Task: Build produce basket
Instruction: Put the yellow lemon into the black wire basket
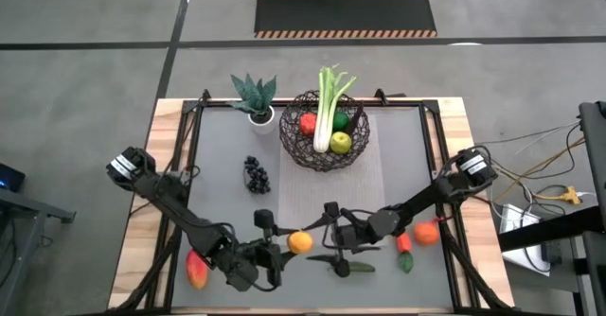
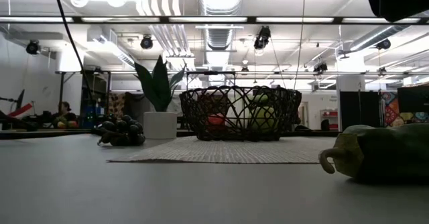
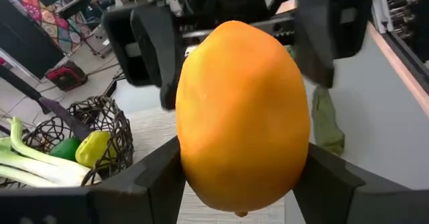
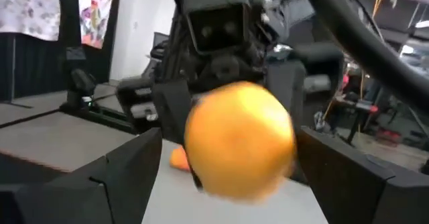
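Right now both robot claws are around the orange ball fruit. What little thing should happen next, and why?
Probably the right claw should close on the round orange fruit. The left claw has it between its fingers in mid-air, and the right claw's open fingers stand on either side of it, so this looks like a hand-over. The dark wire basket sits farther up the table, on the right arm's side.

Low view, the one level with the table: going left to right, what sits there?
Dark grapes → white pot with the spiky plant → wire basket holding fruit → green pepper lying close to the camera at the right edge.
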Tool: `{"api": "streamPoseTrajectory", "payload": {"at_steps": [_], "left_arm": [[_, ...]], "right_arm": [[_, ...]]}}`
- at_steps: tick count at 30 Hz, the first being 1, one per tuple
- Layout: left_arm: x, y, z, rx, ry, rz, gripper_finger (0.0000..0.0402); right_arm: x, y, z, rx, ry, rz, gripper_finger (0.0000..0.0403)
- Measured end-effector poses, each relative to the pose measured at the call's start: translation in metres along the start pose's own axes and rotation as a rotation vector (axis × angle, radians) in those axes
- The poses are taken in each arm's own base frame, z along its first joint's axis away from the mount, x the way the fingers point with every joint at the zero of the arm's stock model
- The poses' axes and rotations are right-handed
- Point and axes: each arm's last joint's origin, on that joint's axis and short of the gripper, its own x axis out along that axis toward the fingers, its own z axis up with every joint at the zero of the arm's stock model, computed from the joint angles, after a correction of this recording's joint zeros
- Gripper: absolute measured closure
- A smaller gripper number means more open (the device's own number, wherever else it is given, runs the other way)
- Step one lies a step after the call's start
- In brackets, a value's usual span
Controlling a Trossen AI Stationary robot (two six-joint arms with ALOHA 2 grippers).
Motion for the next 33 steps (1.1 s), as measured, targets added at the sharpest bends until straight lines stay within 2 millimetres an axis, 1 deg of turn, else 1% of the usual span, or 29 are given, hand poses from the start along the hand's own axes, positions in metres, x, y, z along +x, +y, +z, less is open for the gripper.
{"api": "streamPoseTrajectory", "payload": {"at_steps": [3,5,7,13,14,22,30,33], "left_arm": [[0.003,0.002,-0.003,-0.004,0.006,0.006,0.019],[0.004,0.002,-0.005,0.001,0.011,0.008,0.0189],[0.005,0.002,-0.007,0.0,0.012,0.009,0.0189],[0.006,0.002,-0.013,0.008,0.016,0.011,0.0189],[0.006,0.002,-0.013,0.009,0.016,0.012,0.0189],[0.007,0.003,-0.013,-0.009,0.007,0.016,0.0189],[0.007,0.003,-0.017,-0.005,0.012,0.02,0.0189],[0.008,0.003,-0.017,-0.005,0.013,0.021,0.0183]], "right_arm": [[0.002,-0.001,0.003,-0.019,-0.006,-0.008,0.0079],[0.003,-0.001,0.003,-0.03,-0.007,-0.013,0.0093],[0.003,-0.002,0.003,-0.031,-0.005,-0.018,0.012],[0.004,-0.005,-0.001,-0.032,0.02,-0.026,0.023],[0.004,-0.006,-0.001,-0.032,0.021,-0.027,0.0239],[0.004,-0.008,-0.001,-0.017,0.021,-0.025,0.0239],[0.005,-0.009,-0.003,-0.003,0.035,-0.036,0.0239],[0.005,-0.009,-0.003,0.002,0.036,-0.038,0.0239]]}}
